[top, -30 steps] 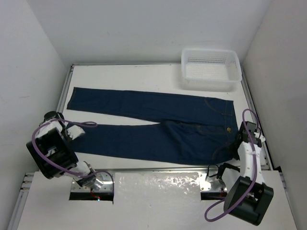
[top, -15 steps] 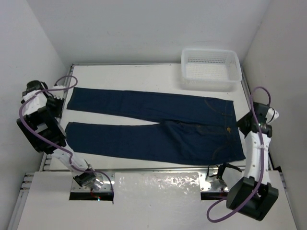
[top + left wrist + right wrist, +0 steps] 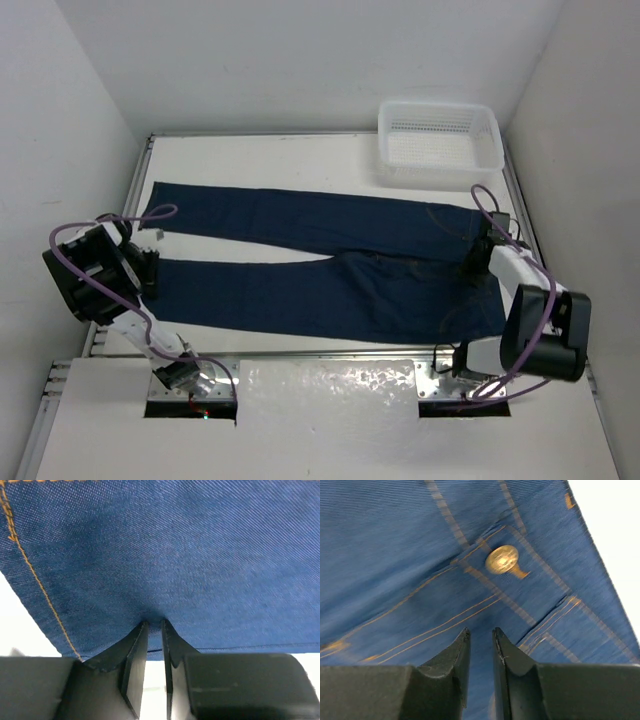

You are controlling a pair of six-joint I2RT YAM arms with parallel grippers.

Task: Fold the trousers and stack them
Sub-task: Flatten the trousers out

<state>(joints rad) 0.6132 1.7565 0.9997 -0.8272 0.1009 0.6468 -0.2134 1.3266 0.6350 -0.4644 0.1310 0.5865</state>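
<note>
- White table (image 3: 300, 150) with pale walls round it; the trousers (image 3: 320, 260) lie flat on it, legs spread.
- White mesh basket (image 3: 438, 140) beyond the trousers' waist, apart from them.
- Left gripper (image 3: 154, 623) at the trousers' near-leg hem, almost closed, pinching puckered denim.
- Right gripper (image 3: 481, 631) at the trousers' waistband, just below the button (image 3: 502, 560), fingers a slit apart; hold unclear.

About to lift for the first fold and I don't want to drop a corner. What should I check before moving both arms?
1. Left claw pinching the trousers at the near leg's hem: ok, denim puckers between its tips.
2. Right claw gripping the waistband: cannot tell; tips nearly closed beside the button, no pucker visible.
3. Trousers lying flat, legs unfolded: ok.
4. Basket apart from the trousers: ok.
</note>
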